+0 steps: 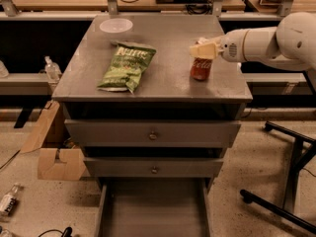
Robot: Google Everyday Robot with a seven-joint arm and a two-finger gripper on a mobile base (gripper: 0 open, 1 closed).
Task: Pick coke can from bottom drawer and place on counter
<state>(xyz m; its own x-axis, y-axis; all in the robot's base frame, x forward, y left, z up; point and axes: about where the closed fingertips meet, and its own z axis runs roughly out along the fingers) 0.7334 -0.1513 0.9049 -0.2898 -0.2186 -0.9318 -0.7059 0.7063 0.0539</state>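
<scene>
The coke can (201,68), red with white lettering, stands upright on the right side of the grey counter (168,83). My gripper (204,50) reaches in from the right on a white arm and is opening at the can's top, hiding its silver lid. The bottom drawer (153,214) is pulled open below, and its flat grey floor shows nothing on it.
A green chip bag (127,67) lies on the counter's left half, and a white bowl (116,25) sits at its back left. Two shut drawers with round knobs (153,136) are above the open one. A cardboard box (54,157) and a bottle (9,199) are on the floor at left. Black chair legs (284,201) are at right.
</scene>
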